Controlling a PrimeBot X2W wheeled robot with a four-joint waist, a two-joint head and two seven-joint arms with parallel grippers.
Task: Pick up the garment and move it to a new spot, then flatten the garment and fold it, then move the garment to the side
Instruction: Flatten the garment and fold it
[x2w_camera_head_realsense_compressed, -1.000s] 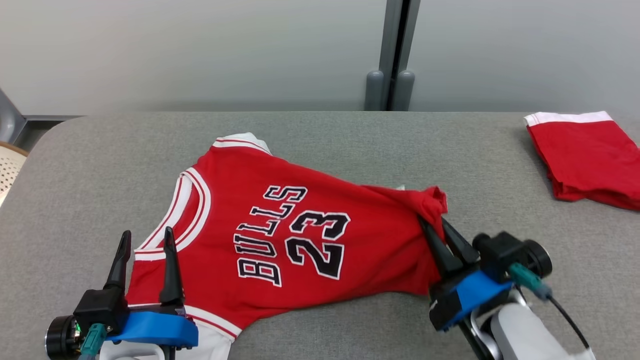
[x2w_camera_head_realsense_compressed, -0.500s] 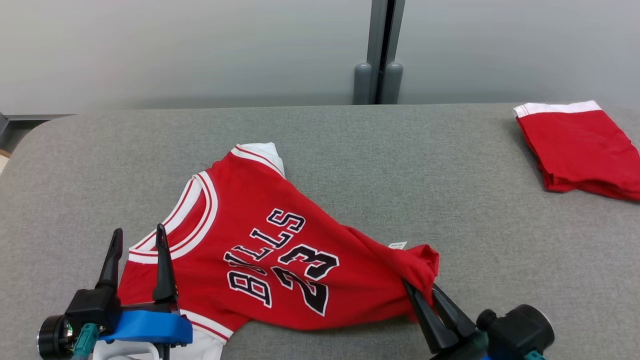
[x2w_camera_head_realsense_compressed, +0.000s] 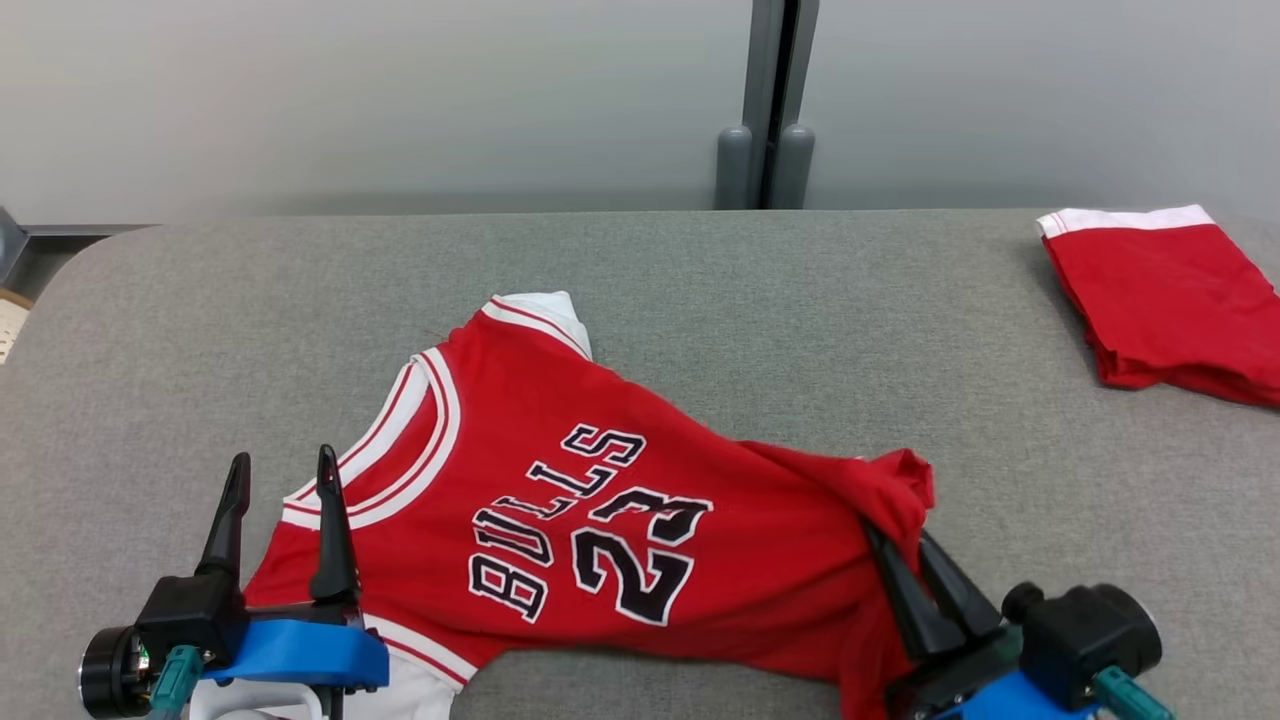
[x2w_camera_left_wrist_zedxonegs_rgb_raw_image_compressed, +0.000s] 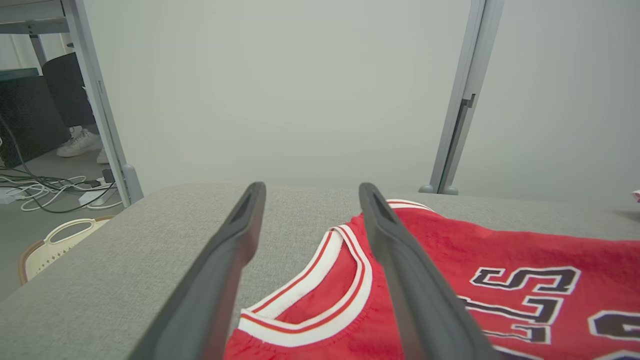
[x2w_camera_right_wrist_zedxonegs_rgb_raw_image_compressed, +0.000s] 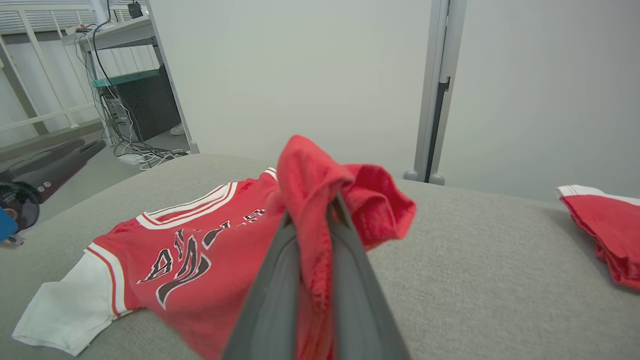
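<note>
The garment is a red jersey with white trim and black "BULLS 23" lettering, spread on the grey table, its neckline toward the left. My right gripper is shut on the bunched hem at the garment's right end, lifting that fold off the table. My left gripper stands open at the lower left, its fingers straddling the collar and shoulder edge with nothing pinched.
A second folded red garment with a white band lies at the table's far right. A grey partition post stands behind the table. A cream basket and cables sit on the floor to the left.
My right gripper has dragged the garment's hem toward me and slightly right. The head camera shifted as well. The left gripper stays open beside the collar.
</note>
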